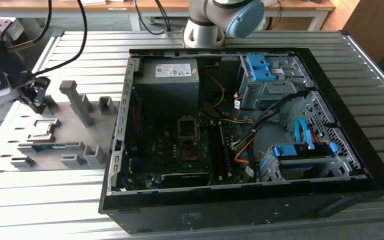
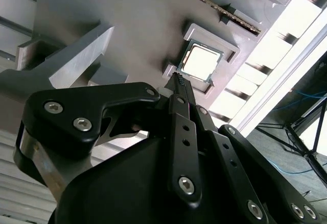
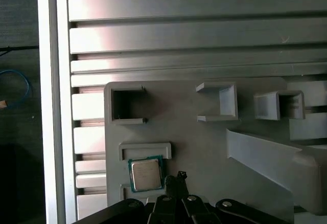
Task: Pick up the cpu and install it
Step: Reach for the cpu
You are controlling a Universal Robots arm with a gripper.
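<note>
Ribbed metal table (image 1: 58, 200), cpu (image 3: 145, 174) in grey fixture plate (image 3: 194, 142), claw (image 3: 179, 177) near it, shut on nothing

Nothing written can be read in any view. A white label (image 1: 176, 70) lies on the grey power-supply box (image 1: 168, 95) inside the computer case (image 1: 372, 165), and a faint pale marking (image 1: 190, 217) stands on the case's black front wall, but the print of both is too small to make out. The cpu (image 2: 200, 63) (image 3: 145, 174) shows a plain, bright metal top in both wrist views, and any characters on it are washed out.
</note>
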